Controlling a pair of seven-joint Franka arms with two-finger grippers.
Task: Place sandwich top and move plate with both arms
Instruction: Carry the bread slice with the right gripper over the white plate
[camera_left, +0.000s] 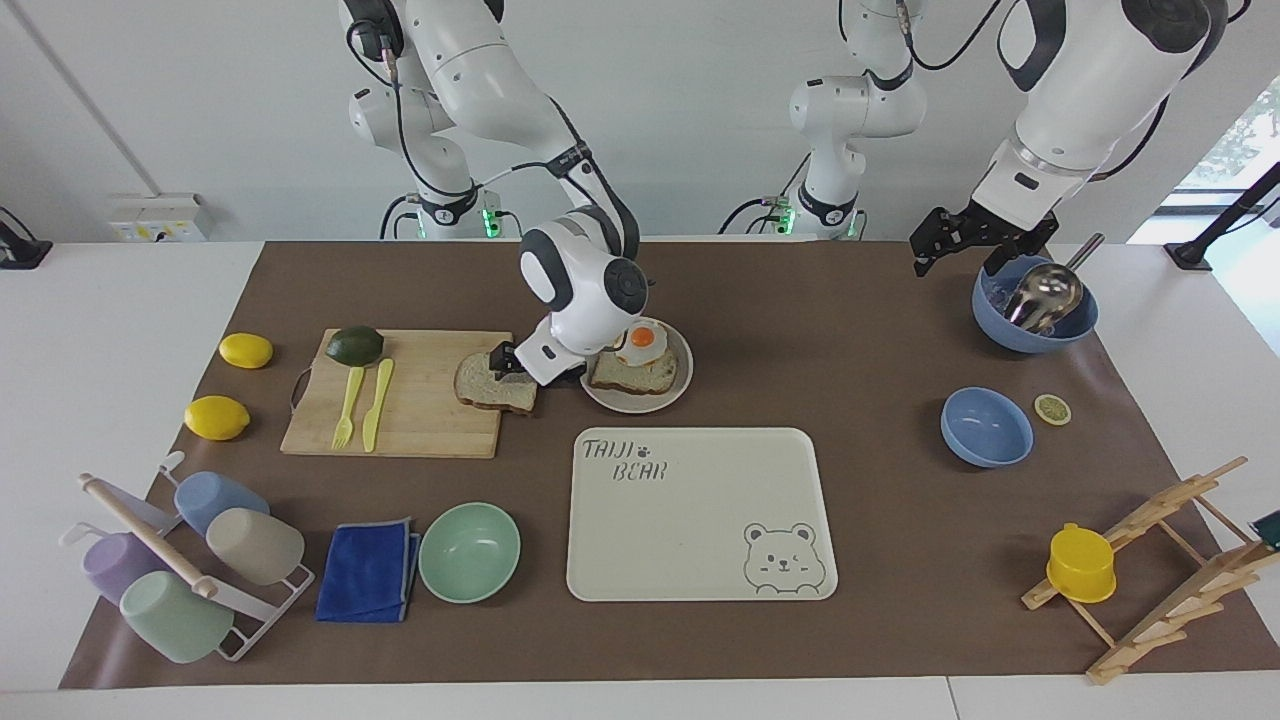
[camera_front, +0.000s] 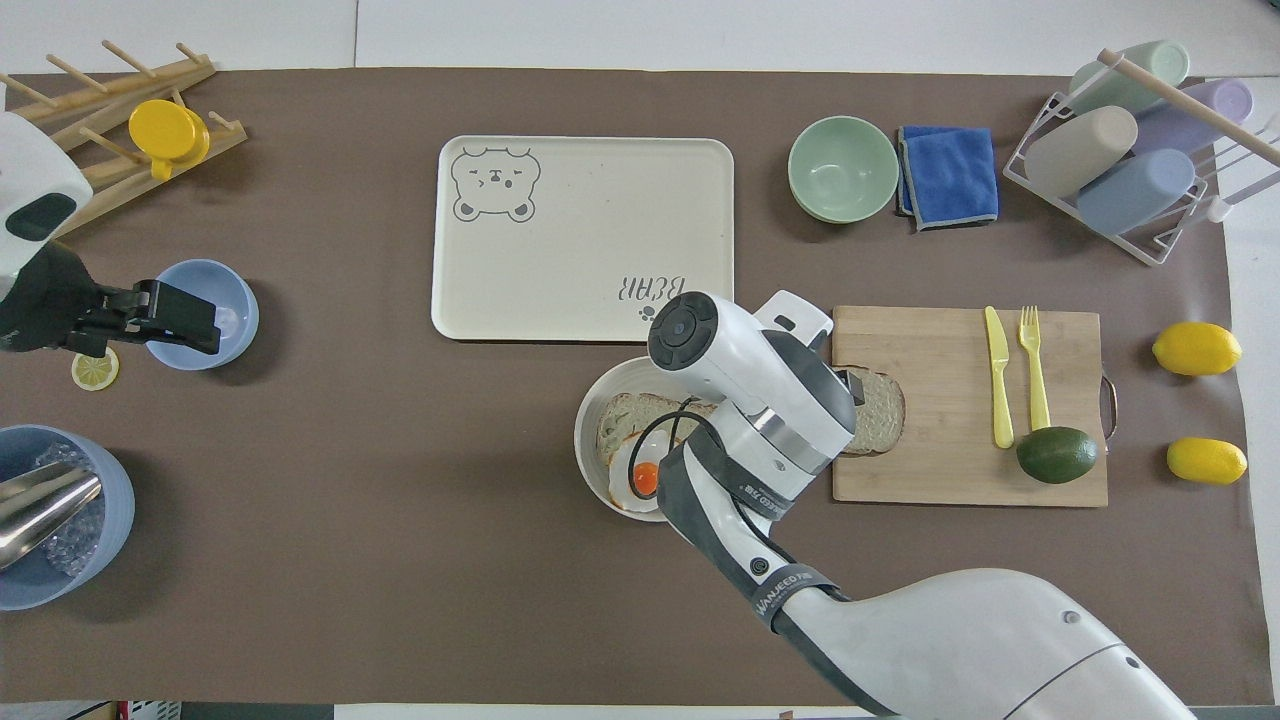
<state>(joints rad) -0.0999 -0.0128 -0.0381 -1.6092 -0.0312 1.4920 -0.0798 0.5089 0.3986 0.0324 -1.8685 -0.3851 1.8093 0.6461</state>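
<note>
The right gripper (camera_left: 503, 364) is closing wide fingers on the sandwich top (camera_left: 490, 384) at the plate's (camera_left: 683, 377) nine o'clock; squeezing gently is advisable.

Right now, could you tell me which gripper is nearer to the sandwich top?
The right gripper: it is down at the sandwich top on the cutting board. The left gripper waits high above the small empty blue bowl.
</note>
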